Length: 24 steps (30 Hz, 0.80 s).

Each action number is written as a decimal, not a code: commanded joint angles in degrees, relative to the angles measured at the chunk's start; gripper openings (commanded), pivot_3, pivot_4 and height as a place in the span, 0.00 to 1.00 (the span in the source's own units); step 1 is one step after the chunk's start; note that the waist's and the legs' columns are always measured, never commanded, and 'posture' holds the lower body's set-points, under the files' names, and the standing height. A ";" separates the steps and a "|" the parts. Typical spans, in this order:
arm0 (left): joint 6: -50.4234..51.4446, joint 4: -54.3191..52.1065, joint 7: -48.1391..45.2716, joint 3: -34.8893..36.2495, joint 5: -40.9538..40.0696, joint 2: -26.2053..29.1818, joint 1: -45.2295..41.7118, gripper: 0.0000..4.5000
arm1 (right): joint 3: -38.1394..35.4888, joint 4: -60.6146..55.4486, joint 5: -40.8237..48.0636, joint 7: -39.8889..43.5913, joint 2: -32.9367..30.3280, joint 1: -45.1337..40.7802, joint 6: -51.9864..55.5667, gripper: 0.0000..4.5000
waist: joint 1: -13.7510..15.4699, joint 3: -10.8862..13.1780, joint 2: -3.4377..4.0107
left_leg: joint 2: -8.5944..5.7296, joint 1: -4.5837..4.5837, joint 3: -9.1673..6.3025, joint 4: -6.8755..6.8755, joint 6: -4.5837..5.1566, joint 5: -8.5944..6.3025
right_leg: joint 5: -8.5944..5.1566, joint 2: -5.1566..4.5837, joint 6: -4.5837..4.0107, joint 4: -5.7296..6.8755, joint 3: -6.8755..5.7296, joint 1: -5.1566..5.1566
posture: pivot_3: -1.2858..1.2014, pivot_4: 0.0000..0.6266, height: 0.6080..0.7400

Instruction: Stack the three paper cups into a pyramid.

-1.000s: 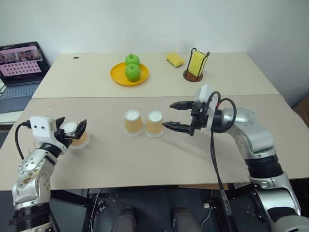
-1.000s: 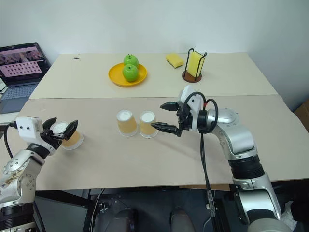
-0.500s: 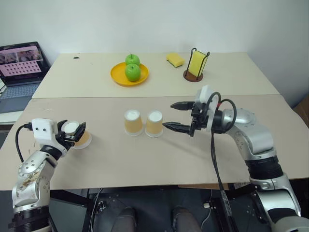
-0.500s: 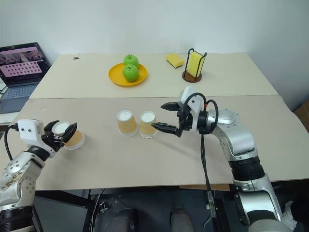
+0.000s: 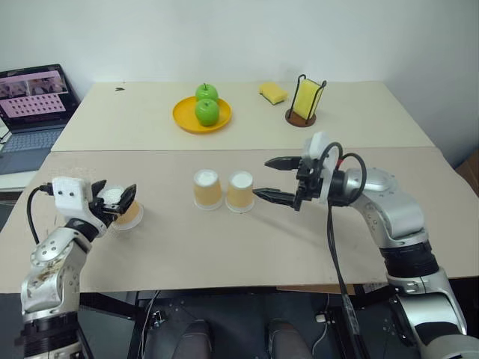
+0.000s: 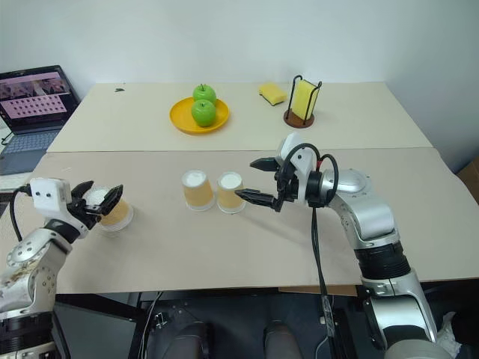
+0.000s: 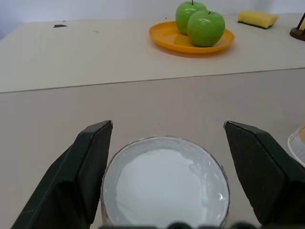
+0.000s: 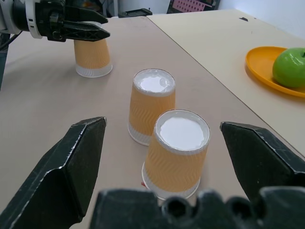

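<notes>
A laptop (image 5: 31,101) is sitting open at the far left on a lower side surface, screen lit w/ pink rows. The near table (image 5: 224,247) is showing a pale beige top, and a second, paler table (image 5: 135,120) is butting against its far edge, w/ a plain white wall (image 5: 224,37) running behind both. The left gripper (image 5: 114,203) is hovering at the near table's left end, its fingers (image 7: 90,167) flanking the third paper cup (image 5: 123,212) – the cup is standing upside down on the top, white base up, and whether the fingers are pressing its sides or just bracketing it, can't tell. Towards the middle, the other two paper cups (image 5: 207,188) (image 5: 240,191) are standing upside down side by side, rims just about touching, nothing on top of them. Behind them on the far table a yellow plate (image 5: 179,116) is holding two green apples (image 5: 206,112). Going right, a yellow sponge (image 5: 272,92) is lying flat and a black wire holder (image 5: 304,101) is keeping another sponge upright. The right gripper (image 5: 271,179) is hanging just right of the cup pair, jaws spread wide and holding nothing – pointing at the nearer cup.
</notes>
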 commanded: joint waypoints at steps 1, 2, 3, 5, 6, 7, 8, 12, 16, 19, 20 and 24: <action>-0.70 0.43 -0.36 0.15 0.23 0.86 -0.94 0.88 | -1.96 -1.59 -0.06 -0.58 -0.70 -0.28 -1.16 1.00 | -0.09 0.00 0.00 | 0.01 0.00 0.00 0.00 0.00 0.00 | 0.00 0.00 0.00 0.00 0.00 -0.01 | 0.52 0.24 0.94; -0.67 0.59 -0.28 -0.02 0.36 0.85 -0.87 0.88 | -2.06 -1.74 0.09 -0.58 -0.78 -0.19 -1.09 1.00 | -0.09 0.00 0.00 | 0.01 0.00 0.00 -0.01 0.00 0.00 | 0.00 0.01 0.00 0.01 0.00 -0.01 | 0.52 0.24 0.94; -0.65 0.64 -0.20 -0.09 0.38 0.80 -0.78 0.88 | -2.09 -1.88 0.18 -0.55 -0.85 -0.12 -1.05 1.00 | -0.07 0.00 0.00 | 0.01 0.00 -0.01 -0.01 0.00 0.00 | 0.00 0.01 0.00 0.02 0.00 -0.02 | 0.52 0.24 0.94; -0.61 0.45 -0.22 -0.21 0.36 0.69 -0.46 0.88 | -2.12 -2.00 0.32 -0.48 -0.98 -0.06 -0.95 1.00 | -0.03 0.00 0.00 | 0.01 0.00 -0.01 0.00 0.00 0.00 | 0.00 0.01 0.00 0.02 0.00 -0.02 | 0.52 0.24 0.94; -0.66 0.34 -0.30 -0.18 0.41 0.70 -0.15 0.88 | -2.10 -1.92 0.31 -0.44 -1.01 -0.11 -0.96 1.00 | -0.01 0.00 0.00 | 0.00 0.01 -0.01 0.00 0.00 0.00 | 0.00 0.00 0.00 0.02 0.00 -0.01 | 0.52 0.24 0.94; -0.66 0.29 -0.34 -0.13 0.47 0.73 0.15 0.88 | -2.08 -1.87 0.29 -0.41 -1.04 -0.13 -0.99 1.00 | -0.01 0.00 0.00 | 0.00 0.00 0.00 0.01 0.00 0.00 | 0.00 0.00 0.00 0.02 0.00 0.00 | 0.52 0.24 0.94; -0.72 0.26 -0.39 -0.08 0.60 0.83 0.48 0.88 | -2.08 -1.84 0.29 -0.40 -1.04 -0.15 -1.00 1.00 | -0.02 0.00 0.00 | 0.00 0.00 -0.01 0.01 0.00 0.00 | 0.00 0.00 0.00 0.02 0.00 0.00 | 0.52 0.24 0.94; -0.63 -0.05 -0.37 0.13 0.59 0.98 1.06 0.88 | -1.93 -1.88 0.33 -0.33 -0.95 -0.11 -1.02 1.00 | -0.03 0.00 0.00 | 0.01 0.00 -0.01 -0.01 0.00 0.00 | 0.00 0.01 0.00 0.02 0.00 -0.02 | 0.52 0.24 0.94; -0.36 -0.26 -0.15 0.09 0.84 1.22 1.40 0.88 | -1.73 -1.42 0.22 -0.29 -0.67 -0.37 -1.31 1.00 | -0.01 0.00 0.00 | 0.00 0.00 0.00 0.01 0.00 0.00 | 0.00 0.00 0.00 0.02 0.00 -0.01 | 0.52 0.24 0.94; -0.40 -0.21 -0.27 0.47 0.68 1.24 1.57 0.88 | -1.56 -1.44 0.17 -0.32 -0.47 -0.42 -1.40 1.00 | -0.02 0.00 0.00 | 0.01 0.00 -0.01 0.00 0.00 0.00 | 0.00 0.01 0.00 0.02 0.00 -0.01 | 0.52 0.24 0.94; -0.40 -0.21 -0.27 0.53 0.67 1.26 1.59 0.88 | -1.52 -1.33 0.11 -0.31 -0.44 -0.46 -1.49 1.00 | -0.03 0.00 0.00 | 0.01 0.00 -0.01 0.00 0.00 0.00 | 0.00 0.00 0.00 0.01 0.00 -0.01 | 0.52 0.24 0.94; -0.46 -0.14 -0.41 0.63 0.61 1.32 1.69 0.66 | -1.49 -1.35 0.09 -0.42 -0.30 -0.48 -1.53 1.00 | -0.01 0.00 0.00 | 0.01 0.00 -0.01 0.00 0.00 0.00 | 0.00 0.00 0.00 0.02 0.00 -0.01 | 0.52 0.24 0.94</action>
